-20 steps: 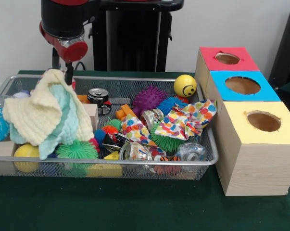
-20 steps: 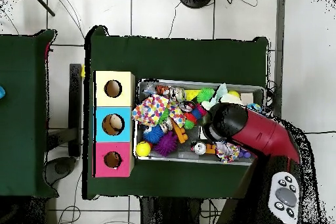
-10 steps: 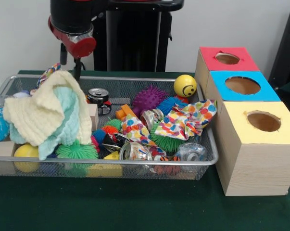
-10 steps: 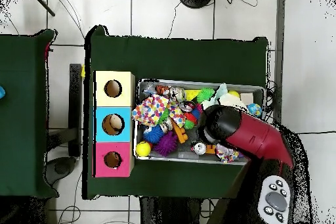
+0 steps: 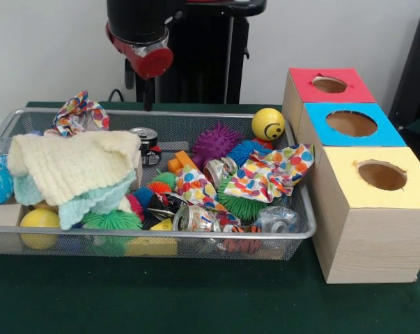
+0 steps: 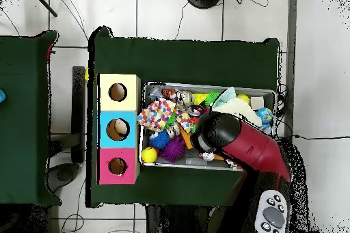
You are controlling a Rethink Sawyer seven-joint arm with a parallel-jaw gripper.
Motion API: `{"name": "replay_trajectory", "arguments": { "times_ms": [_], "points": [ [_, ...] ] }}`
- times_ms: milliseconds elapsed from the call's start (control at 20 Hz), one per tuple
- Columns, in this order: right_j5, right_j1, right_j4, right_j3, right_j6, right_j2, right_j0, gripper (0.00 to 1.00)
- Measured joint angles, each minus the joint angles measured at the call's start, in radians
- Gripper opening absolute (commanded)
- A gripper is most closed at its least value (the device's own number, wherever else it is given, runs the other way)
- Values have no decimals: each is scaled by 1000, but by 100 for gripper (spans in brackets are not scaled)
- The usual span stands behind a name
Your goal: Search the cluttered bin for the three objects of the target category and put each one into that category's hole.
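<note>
Hovering: gripper (image 5: 148,104) above bin (image 5: 304,233).

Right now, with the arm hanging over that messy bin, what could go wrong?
The claw hangs right above the soda can; coming down it could knock the can over rather than grasp it. The yellow cloth covers much of one end of the wire bin, so target objects may stay hidden under it.

Yellow smiley ball (image 5: 268,124), purple spiky ball (image 5: 215,142), polka-dot cloth (image 5: 274,171).
</note>
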Motion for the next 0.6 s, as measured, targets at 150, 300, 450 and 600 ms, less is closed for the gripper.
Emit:
{"name": "replay_trajectory", "arguments": {
  "times_ms": [150, 300, 450, 600],
  "points": [
    [-1, -4, 34, 21, 2, 1, 6, 100],
    [-85, -33, 160, 106, 2, 63, -23, 100],
    [-176, -42, 221, 151, 2, 96, -39, 100],
    [-215, -26, 212, 153, 3, 70, -12, 100]
  ]
}}
